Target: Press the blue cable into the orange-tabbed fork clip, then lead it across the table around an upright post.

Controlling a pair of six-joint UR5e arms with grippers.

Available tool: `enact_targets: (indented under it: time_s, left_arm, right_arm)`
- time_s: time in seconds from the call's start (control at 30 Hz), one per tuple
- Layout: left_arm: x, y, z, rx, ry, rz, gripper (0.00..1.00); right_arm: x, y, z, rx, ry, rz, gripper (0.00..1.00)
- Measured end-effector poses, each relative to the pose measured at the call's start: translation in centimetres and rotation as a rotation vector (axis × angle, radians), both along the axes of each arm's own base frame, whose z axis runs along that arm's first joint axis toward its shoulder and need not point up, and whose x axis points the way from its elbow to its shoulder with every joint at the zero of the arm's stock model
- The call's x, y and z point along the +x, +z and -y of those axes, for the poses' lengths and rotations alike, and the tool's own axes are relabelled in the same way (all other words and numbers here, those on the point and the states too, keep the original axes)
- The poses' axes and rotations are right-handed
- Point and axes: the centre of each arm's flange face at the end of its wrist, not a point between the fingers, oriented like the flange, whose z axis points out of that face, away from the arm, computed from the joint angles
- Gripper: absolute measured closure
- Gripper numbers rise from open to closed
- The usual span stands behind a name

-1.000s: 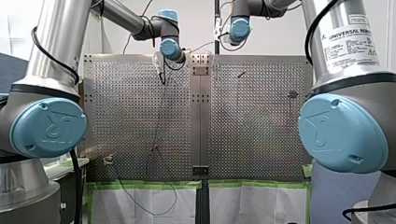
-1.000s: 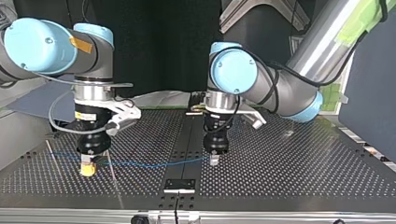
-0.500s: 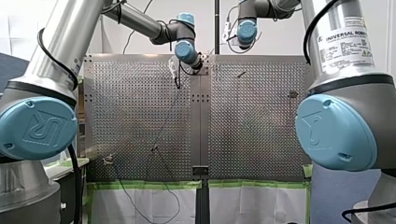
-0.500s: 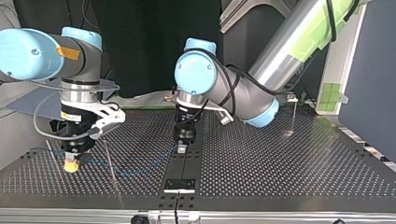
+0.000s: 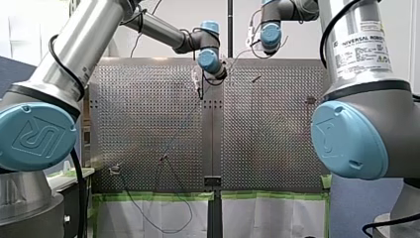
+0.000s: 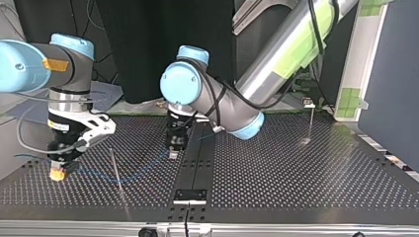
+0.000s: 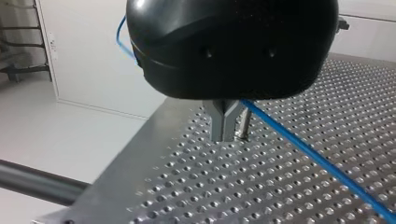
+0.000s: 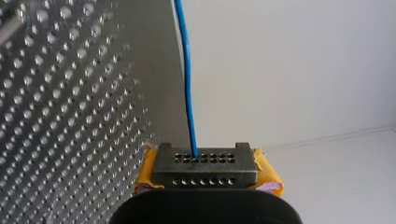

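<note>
silver perforated table [image 6: 306,173]: fills both wide views; a black strip [image 6: 197,163] runs down its middle, right beside my left gripper [image 6: 173,154] in the top view.
my right arm [image 5: 366,74]: silver tube with pale blue caps; a white label [image 5: 364,47] on it reads "universal robots". the finer print below that is too small to read.
my left arm [image 5: 89,44]: silver with pale blue caps. the shoulder cap [image 5: 34,139] carries a raised logo whose letters i cannot make out.
left gripper state: black body with its metal fingers [image 7: 223,123] narrow and the tips drawn together. the blue cable [image 6: 123,177] passes through at their roots and is held there, low over the table.
my right gripper [image 6: 58,174]: closed on the cable. its yellow pads [image 8: 267,173] flank a black block [image 8: 205,165] drilled with small holes, and the tips sit well above the table.
blue cable, place: it sags in a shallow curve in the air between the two grippers. in the right wrist view it leaves the block's middle and runs straight ahead of the gripper. in the left wrist view it slants away beside the fingers, just above the holes.
thin rod [image 6: 117,180]: stands between the two grippers, and the cable crosses it. which side it passes i cannot tell.
upright post [image 6: 310,121]: well apart from my left gripper, on the side away from my right gripper.
short metal peg [image 7: 243,126]: just behind the left fingers and beside the cable. whether they touch i cannot tell.
</note>
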Motion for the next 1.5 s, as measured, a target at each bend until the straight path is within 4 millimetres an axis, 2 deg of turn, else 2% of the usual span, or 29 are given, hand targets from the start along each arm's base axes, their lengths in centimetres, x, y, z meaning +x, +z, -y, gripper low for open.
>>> enact_targets:
  time_s: [0.33, 0.67, 1.17, 1.5]
  left_arm:
    - [2.2, -1.7, 1.8, -0.014, -0.028, -0.033, 1.0]
    - [3.7, 1.6, 2.4, -0.122, -0.079, 0.009, 1.0]
    - [5.5, 3.2, 5.1, -0.183, -0.127, 0.061, 1.0]
    - [5.7, 4.6, 6.9, -0.172, -0.145, 0.104, 1.0]
  right_arm:
    - [-2.4, -0.7, 1.5, 0.015, -0.047, -0.004, 0.98]
    - [-4.4, -0.8, 2.6, 0.021, -0.083, 0.0, 0.98]
    - [-6.3, -2.1, 3.5, 0.047, -0.117, 0.005, 0.98]
    - [-7.7, -2.7, 4.4, 0.058, -0.145, 0.017, 0.98]
